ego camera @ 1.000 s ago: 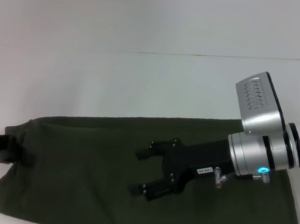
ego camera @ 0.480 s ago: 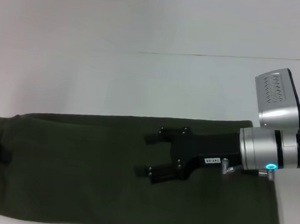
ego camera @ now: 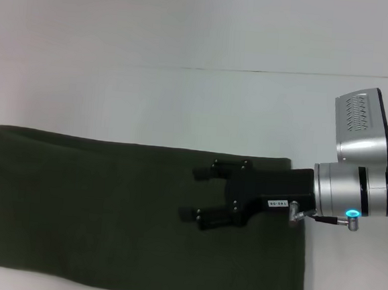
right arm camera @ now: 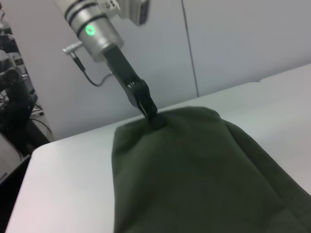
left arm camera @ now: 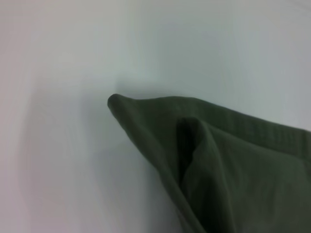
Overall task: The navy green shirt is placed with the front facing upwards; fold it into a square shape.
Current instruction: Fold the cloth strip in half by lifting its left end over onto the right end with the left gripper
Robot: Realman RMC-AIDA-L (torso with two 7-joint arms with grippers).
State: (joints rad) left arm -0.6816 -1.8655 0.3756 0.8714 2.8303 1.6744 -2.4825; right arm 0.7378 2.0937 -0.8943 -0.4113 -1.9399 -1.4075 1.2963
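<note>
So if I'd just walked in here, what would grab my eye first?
Probably the navy green shirt, a long dark band lying across the white table, folded so that no lettering shows. Over its right part hangs the right gripper, black with its fingers spread, on a silver arm with a glowing light. In the right wrist view, the left gripper pinches the shirt's far end.

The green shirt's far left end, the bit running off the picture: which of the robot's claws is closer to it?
The left. The left gripper pinches the shirt at that end. The right gripper hovers open over the opposite end.
</note>
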